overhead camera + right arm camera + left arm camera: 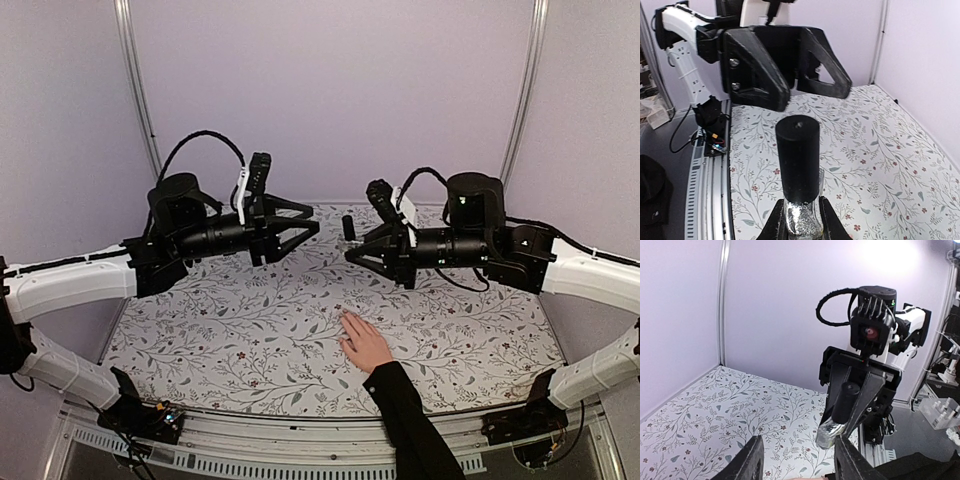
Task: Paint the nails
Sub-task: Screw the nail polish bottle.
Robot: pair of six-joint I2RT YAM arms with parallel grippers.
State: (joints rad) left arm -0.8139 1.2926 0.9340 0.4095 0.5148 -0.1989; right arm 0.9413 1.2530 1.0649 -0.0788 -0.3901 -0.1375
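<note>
Right gripper [801, 220] clamped on glitter polish bottle [800, 212], black cap [798, 150] up. Left gripper [807, 94] half-spread, empty, just left of cap. Centre jaws over cap, close squarely, twist without tilting bottle. Nails [345, 320] on hand [365, 348], flat on table [200, 330], near centre.

Both arms had white shells on their long links, the left arm [70, 285] and the right arm [590, 270] alike, with black cylindrical joints further behind the jaws. The left gripper [312, 226] and right gripper [350, 250] were matte black, and each finger was a hollow triangular frame narrowing toward its tip. Two silver screws [733, 62] sat on the flank of one left finger, near its root. A black sleeved cable [205, 140] looped up behind the left jaws, and a similar loop [832, 307] arched behind the right jaws. Directly behind those jaws sat a ribbed black camera housing with a reddish lens [869, 332] and a small green light [892, 303].
</note>
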